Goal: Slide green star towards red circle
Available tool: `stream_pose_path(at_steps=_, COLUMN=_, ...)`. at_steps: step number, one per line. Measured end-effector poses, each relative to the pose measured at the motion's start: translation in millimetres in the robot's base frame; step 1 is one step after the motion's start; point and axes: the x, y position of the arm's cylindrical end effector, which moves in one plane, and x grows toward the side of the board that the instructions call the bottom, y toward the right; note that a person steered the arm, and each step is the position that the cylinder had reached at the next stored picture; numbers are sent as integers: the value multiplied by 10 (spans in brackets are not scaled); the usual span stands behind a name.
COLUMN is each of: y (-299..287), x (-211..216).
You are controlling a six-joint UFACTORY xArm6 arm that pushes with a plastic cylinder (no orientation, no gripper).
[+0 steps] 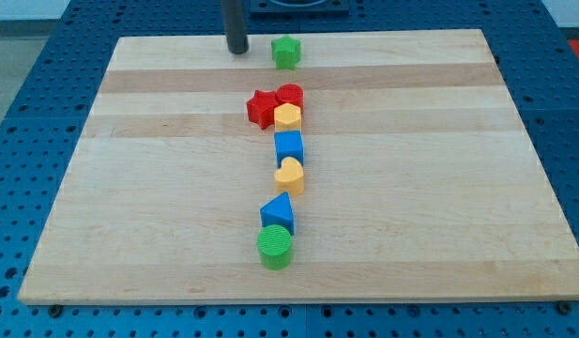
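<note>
The green star [286, 52] lies near the board's top edge, a little left of centre. The red circle [291, 94] lies below it, touching a red star [261, 108] on its left and a yellow hexagon [287, 116] just below. My tip [236, 50] rests on the board to the left of the green star, with a small gap between them. The rod rises out of the view's top.
Below the yellow hexagon runs a column of blocks: a blue cube [289, 146], a yellow heart [289, 175], a blue triangle [279, 213] and a green cylinder [275, 246]. The wooden board [129, 207] lies on a blue perforated table.
</note>
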Motion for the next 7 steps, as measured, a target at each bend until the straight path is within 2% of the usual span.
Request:
stream_pose_path(at_steps=2, y=887, x=-87)
stream_pose_path(at_steps=4, y=1248, x=-125)
stream_pose_path(at_steps=5, y=1129, x=-152)
stream_pose_path(at_steps=7, y=372, x=-149)
